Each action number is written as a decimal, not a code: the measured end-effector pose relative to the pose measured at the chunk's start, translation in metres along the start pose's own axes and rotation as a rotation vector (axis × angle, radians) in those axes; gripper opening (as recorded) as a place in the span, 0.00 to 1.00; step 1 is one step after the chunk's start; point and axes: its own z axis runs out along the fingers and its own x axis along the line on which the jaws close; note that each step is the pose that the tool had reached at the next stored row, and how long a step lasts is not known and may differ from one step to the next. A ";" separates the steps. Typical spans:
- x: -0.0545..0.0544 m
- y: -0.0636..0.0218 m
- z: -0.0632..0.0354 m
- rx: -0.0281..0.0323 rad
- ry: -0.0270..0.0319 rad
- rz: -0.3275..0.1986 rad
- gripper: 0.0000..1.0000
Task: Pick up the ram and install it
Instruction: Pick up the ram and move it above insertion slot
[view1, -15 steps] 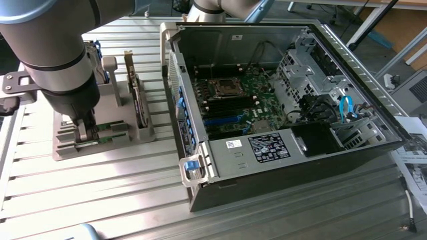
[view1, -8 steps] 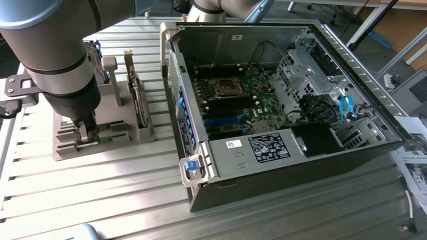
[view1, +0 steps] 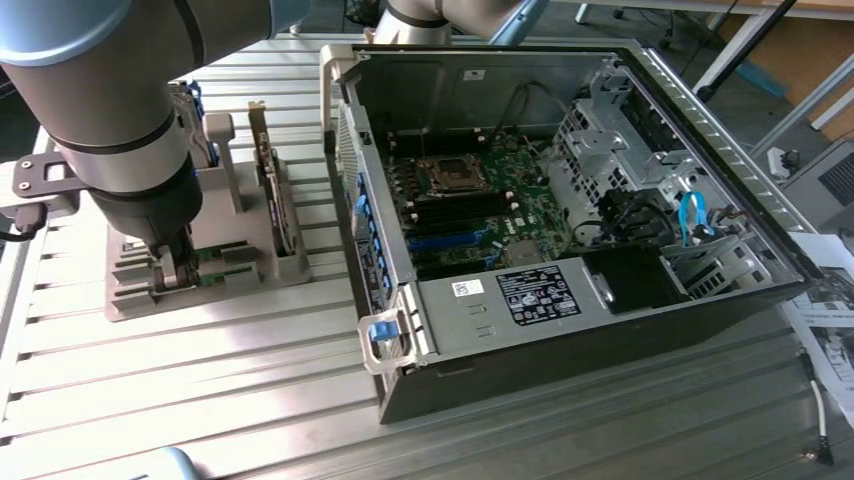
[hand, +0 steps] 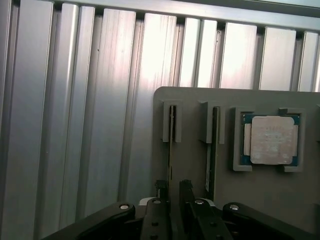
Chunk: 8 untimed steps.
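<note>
The ram stands on edge in a slot of the grey holder, a thin green stick seen from above. My gripper is lowered over the middle of it, open, with one black finger on each side of the stick and a gap left between them. In the exterior view the gripper reaches down into the holder at that view's left, and the arm hides part of the stick. The open computer case lies to the exterior view's right, its motherboard slots exposed.
A second thin stick stands in the neighbouring slot. A square silver processor chip lies in a recess beside it. A taller expansion card stands upright in the holder between the arm and the case. The table is ribbed aluminium.
</note>
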 end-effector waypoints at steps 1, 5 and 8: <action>0.000 0.0000 0.0004 -0.0001 0.0001 0.000 0.24; 0.000 0.0000 0.0016 -0.0002 0.0002 0.000 0.24; 0.000 0.0000 0.0025 -0.0001 0.0001 0.000 0.24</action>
